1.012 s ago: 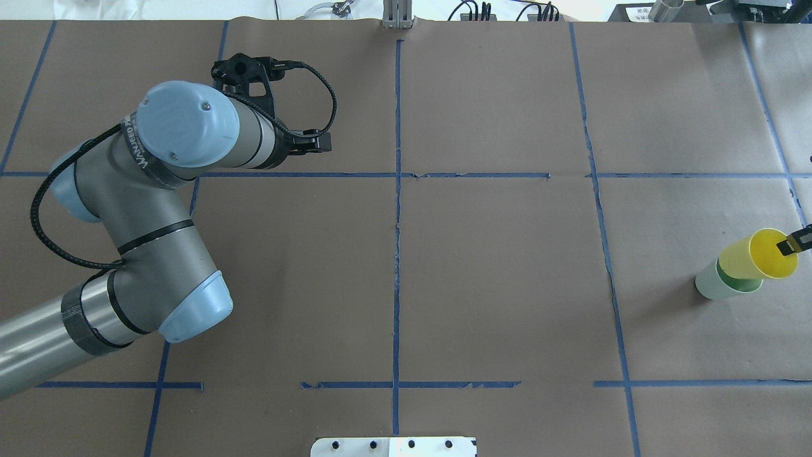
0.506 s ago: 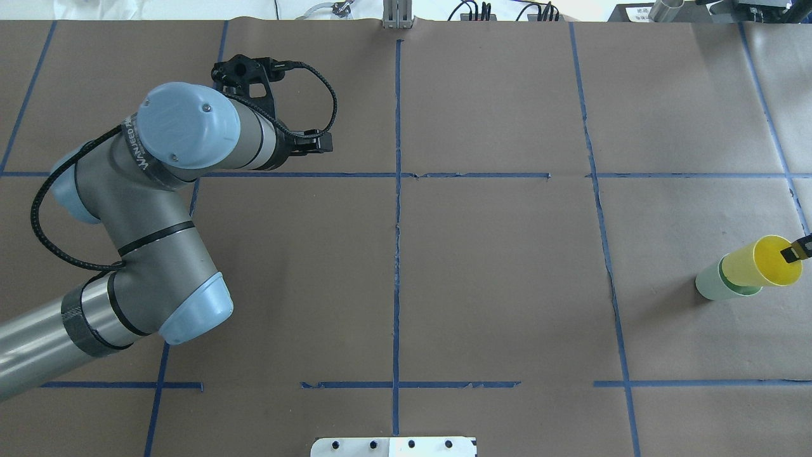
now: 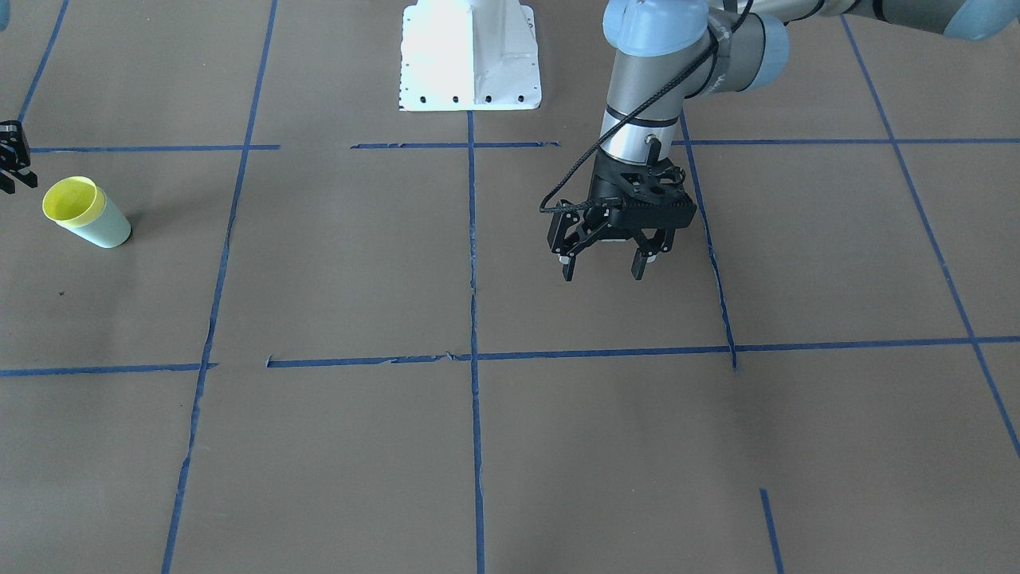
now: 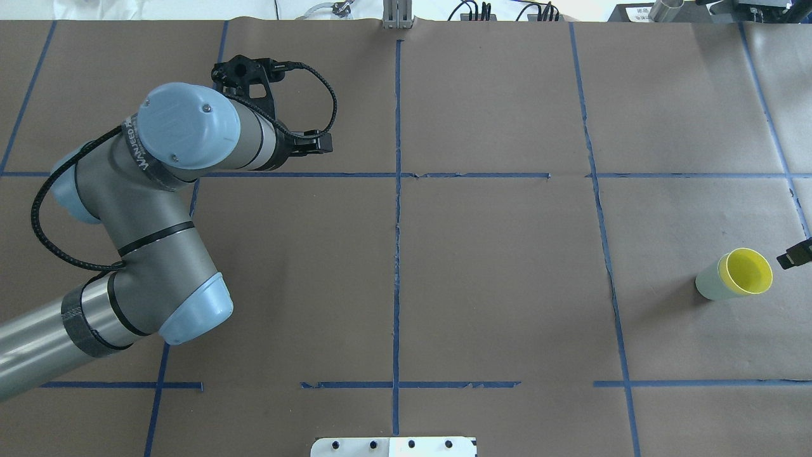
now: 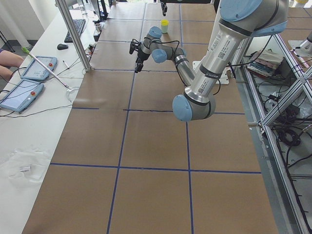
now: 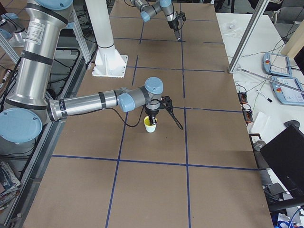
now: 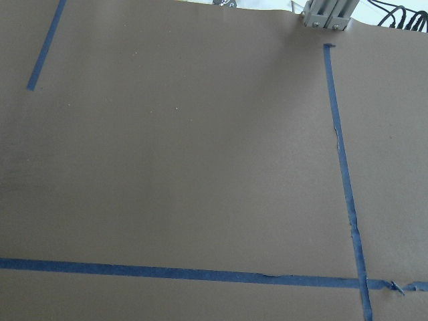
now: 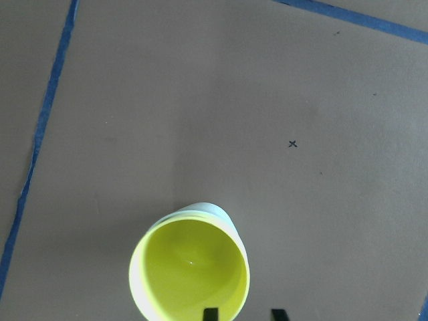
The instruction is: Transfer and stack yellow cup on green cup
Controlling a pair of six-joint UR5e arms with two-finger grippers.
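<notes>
Yellow cup (image 3: 68, 201) is nested upright in the green cup (image 3: 107, 231) on the counter (image 3: 335, 263) at the front-facing view's far left. Beside it the right claw (image 3: 16, 179) is released, apart; right of centre the left claw (image 3: 603, 271) is spread empty.

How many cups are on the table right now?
2. The yellow cup sits nested inside the green cup, at the table's end on the robot's right. No others show.

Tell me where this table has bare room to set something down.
Most taped squares are bare: the whole middle, between the left gripper and the yellow cup. Crowded only there, at the robot's right end, where it sits in the green cup under the right gripper.
</notes>
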